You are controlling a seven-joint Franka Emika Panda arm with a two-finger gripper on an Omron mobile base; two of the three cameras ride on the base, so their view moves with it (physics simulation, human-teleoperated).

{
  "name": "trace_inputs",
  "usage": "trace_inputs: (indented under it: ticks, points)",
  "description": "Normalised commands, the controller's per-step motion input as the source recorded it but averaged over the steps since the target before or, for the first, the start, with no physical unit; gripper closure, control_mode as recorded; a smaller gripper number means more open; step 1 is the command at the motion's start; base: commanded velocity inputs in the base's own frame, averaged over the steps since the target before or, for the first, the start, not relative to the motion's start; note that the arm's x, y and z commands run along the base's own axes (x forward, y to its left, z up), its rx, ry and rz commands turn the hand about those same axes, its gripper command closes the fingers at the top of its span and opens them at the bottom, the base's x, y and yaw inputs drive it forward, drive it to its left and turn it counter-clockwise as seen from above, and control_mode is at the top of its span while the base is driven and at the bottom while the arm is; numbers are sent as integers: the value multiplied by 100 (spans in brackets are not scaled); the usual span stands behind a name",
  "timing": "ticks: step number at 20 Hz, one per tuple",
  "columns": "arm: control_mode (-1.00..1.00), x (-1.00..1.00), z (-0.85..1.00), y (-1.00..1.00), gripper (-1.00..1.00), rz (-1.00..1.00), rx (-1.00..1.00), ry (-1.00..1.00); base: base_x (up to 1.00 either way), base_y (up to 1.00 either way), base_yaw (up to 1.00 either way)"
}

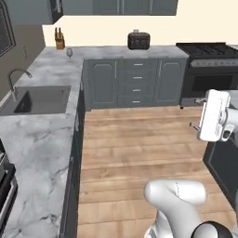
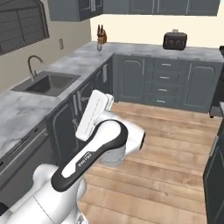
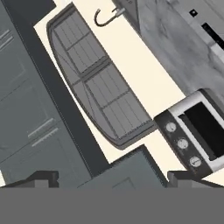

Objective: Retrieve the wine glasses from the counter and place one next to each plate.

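Observation:
One smoky wine glass (image 1: 69,53) (image 2: 99,49) stands at the far corner of the marble counter (image 1: 37,139) (image 2: 26,105), beside a knife block (image 1: 59,39) (image 2: 101,35). My gripper (image 1: 195,112) hangs over the wooden floor at the right, far from the glass, its fingers spread wide and pointing left with nothing between them. In the hand view the gripper (image 3: 112,179) is open and faces the window wall. The plates are out of view.
A sink (image 1: 39,100) (image 2: 46,83) with a faucet (image 3: 107,15) is set in the counter. A toaster (image 1: 138,40) (image 2: 175,40) sits on the back counter, a stove (image 1: 209,65) at the right. A toaster oven shows near the window (image 3: 96,87). Wooden floor (image 1: 139,139) lies between.

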Motion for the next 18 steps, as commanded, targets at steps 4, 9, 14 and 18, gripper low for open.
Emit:
trace_inputs:
  ticks: [4,9,14,18]
  points:
    - [100,0,0,0,-100,0,0,0,100,0,20]
    - [100,0,0,0,-100,0,0,0,100,2,28]
    - [100,0,0,0,-100,0,0,0,100,-13,28]
    - [100,0,0,0,-100,0,0,0,100,-41,8]
